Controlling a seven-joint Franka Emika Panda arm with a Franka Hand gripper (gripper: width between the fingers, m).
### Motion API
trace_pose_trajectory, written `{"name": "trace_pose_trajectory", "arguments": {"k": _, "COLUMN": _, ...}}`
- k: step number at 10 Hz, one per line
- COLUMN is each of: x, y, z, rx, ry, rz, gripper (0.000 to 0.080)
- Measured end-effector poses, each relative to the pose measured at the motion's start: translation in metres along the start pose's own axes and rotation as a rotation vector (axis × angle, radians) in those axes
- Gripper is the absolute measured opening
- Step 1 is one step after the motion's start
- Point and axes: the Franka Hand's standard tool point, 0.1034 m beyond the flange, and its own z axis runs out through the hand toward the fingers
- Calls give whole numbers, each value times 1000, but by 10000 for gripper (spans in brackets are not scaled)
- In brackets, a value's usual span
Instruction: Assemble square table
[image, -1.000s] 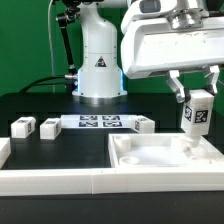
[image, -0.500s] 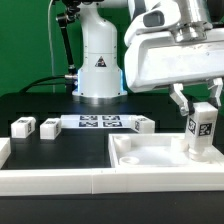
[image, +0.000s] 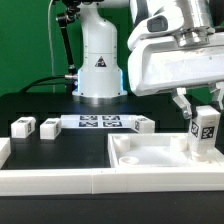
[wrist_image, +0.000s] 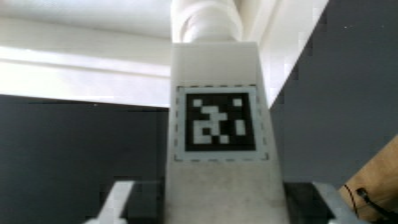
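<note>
Honestly, the gripper was partly closed on the top of a leg, holding it upright at the near corner of the tabletop, on the exterior view's right. Any tilt or misalignment there and it could've jammed, or slipped in the grip.

My base column: glossy white, rounded, bearing a black triangular mark, with a blue glow low on both sides. Black cables run alongside it. My wrist housing: a broad white block with rounded edges, with grey fittings on top. My jaws: two slim pale fingers.
</note>
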Motion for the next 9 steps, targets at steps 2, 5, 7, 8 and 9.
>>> {"name": "trace_pose_trajectory", "arguments": {"k": 2, "x": -3, "y": -1, "z": 5, "rx": -2, "ry": 20, "rz": 0, "gripper": 290}}
{"name": "trace_pose_trajectory", "arguments": {"k": 5, "x": -1, "y": 0, "z": 6, "rx": -11, "ry": 67, "rz": 0, "gripper": 290}}
{"name": "trace_pose_trajectory", "arguments": {"k": 7, "x": -2, "y": -1, "z": 6, "rx": -17, "ry": 105, "rz": -2, "gripper": 290}}
{"name": "trace_pose_trajectory", "arguments": {"k": 8, "x": -2, "y": -1, "z": 6, "rx": -20, "ry": 122, "rz": -2, "gripper": 290}}
{"name": "trace_pose_trajectory", "arguments": {"k": 9, "x": -2, "y": -1, "z": 6, "rx": -22, "ry": 132, "rz": -1, "gripper": 290}}
